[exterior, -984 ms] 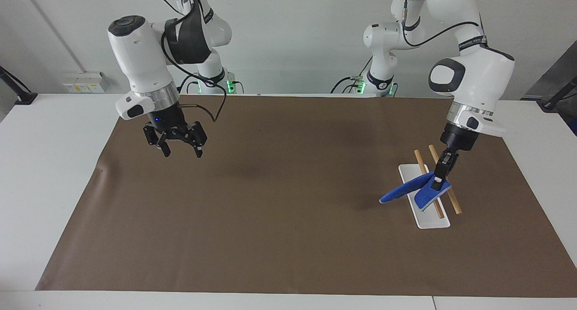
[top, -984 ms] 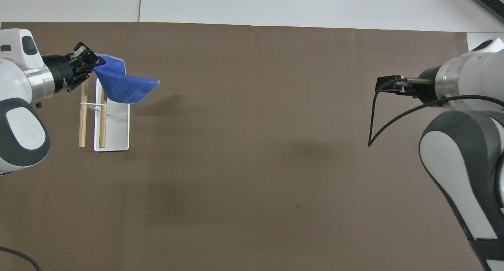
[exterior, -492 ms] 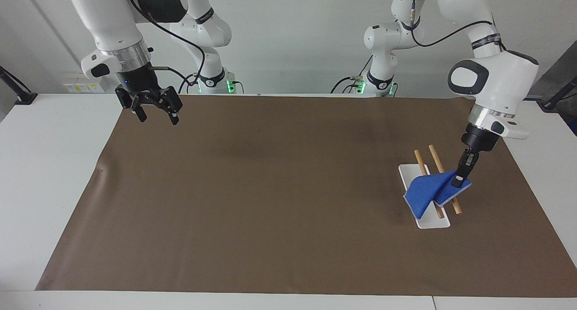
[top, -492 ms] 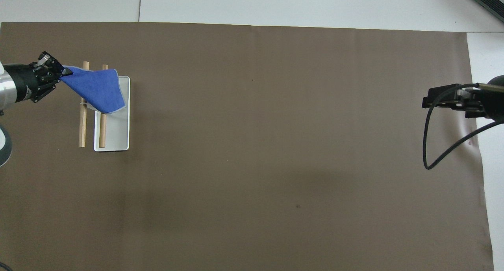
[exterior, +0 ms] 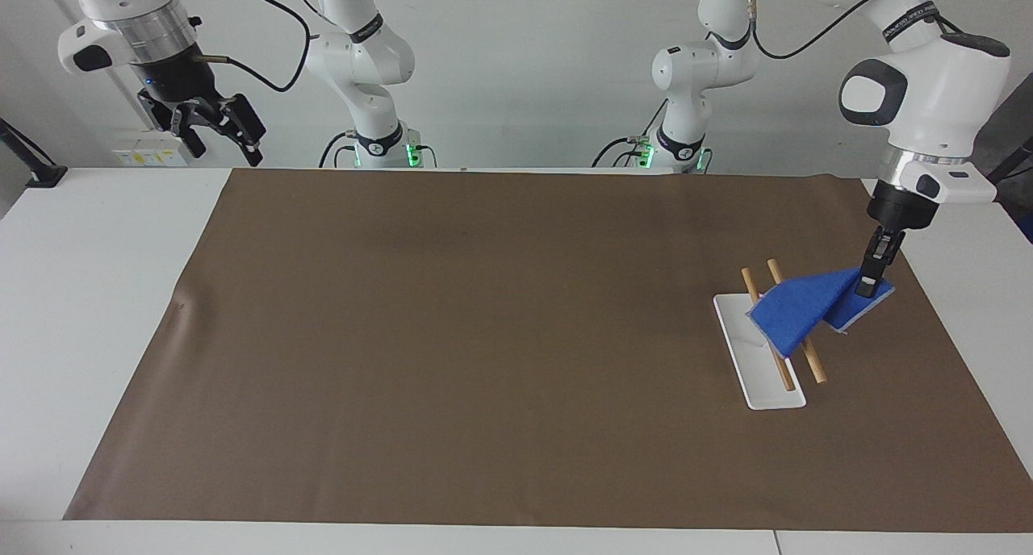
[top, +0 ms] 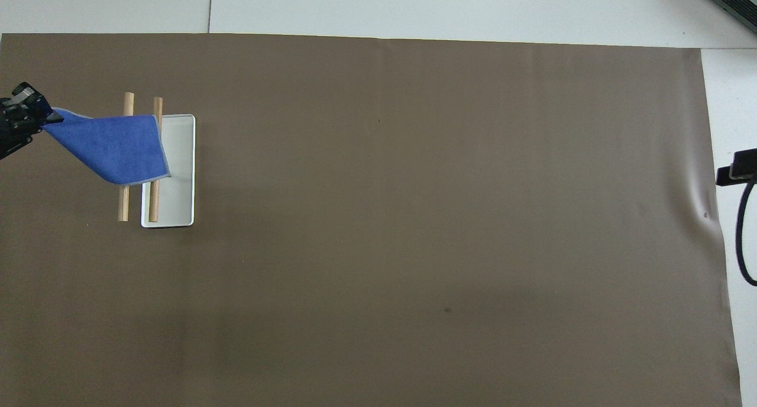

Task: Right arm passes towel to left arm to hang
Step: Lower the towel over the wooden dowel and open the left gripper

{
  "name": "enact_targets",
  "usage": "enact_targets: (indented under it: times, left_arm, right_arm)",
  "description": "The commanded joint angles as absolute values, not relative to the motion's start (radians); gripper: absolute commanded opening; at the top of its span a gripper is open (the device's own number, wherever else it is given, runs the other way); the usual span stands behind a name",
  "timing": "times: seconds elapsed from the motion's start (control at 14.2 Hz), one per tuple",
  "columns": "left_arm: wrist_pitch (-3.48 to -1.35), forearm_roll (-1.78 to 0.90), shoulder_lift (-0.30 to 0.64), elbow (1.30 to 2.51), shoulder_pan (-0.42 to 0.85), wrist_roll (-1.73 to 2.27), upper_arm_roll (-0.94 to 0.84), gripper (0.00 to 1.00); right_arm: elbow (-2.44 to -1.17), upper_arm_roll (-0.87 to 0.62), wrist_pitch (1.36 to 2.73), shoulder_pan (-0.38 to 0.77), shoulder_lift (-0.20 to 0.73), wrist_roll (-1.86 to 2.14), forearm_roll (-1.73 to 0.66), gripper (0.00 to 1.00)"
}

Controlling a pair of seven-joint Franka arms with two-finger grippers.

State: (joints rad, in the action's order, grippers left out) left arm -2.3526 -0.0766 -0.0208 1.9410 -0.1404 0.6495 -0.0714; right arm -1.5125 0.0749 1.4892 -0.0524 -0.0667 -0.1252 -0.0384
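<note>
Left gripper (exterior: pixel 867 283): pinched shut on one corner of the towel (exterior: pixel 799 309), well above the mat (exterior: pixel 484 337) at the left arm's end of the table.
Towel: draped across both wooden rods (exterior: pixel 787 329) of the rack, its free part lying on them, the held corner lifted off toward 3 o'clock in the facing view.
Rack base (exterior: pixel 746 353): white tray under the rods, bare at its end farther from the robots.
Right gripper (exterior: pixel 214 131): fingers spread and holding nothing, raised high near the right arm's corner, about 10 o'clock in the facing view; this arm waits.
Step in hand: judged as the hanging itself, the handover done.
Next move: probably lower the held corner past the outer rod, then let go so the cloth balances.
Change: a second ago the towel dangled off the tray side; since then it has been drawn over the rods, and the right gripper has risen away.
</note>
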Motion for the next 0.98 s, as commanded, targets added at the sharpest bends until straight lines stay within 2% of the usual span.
enact_targets:
  times: [0.0,0.28,0.56,0.91]
  left_arm:
    - [-2.358,-0.041,-0.014,1.942,-0.147,0.686,-0.078,0.00]
    - [-2.451,-0.041,0.038,1.947,-0.149,0.730,-0.077,0.00]
    - [-2.536,-0.040,0.097,1.941,-0.150,0.730,-0.075,0.00]
    - [-2.646,-0.041,0.144,1.934,-0.138,0.784,-0.077,0.00]
  right_arm:
    - [-1.543,0.147,1.496,0.044,-0.084,-0.110,-0.005,1.00]
    - [-1.529,0.138,1.488,0.017,-0.023,-0.114,-0.006,1.00]
    - [-1.598,0.127,1.537,0.015,-0.055,-0.109,-0.012,1.00]
    - [-1.605,0.129,1.537,0.014,-0.060,-0.107,-0.021,1.00]
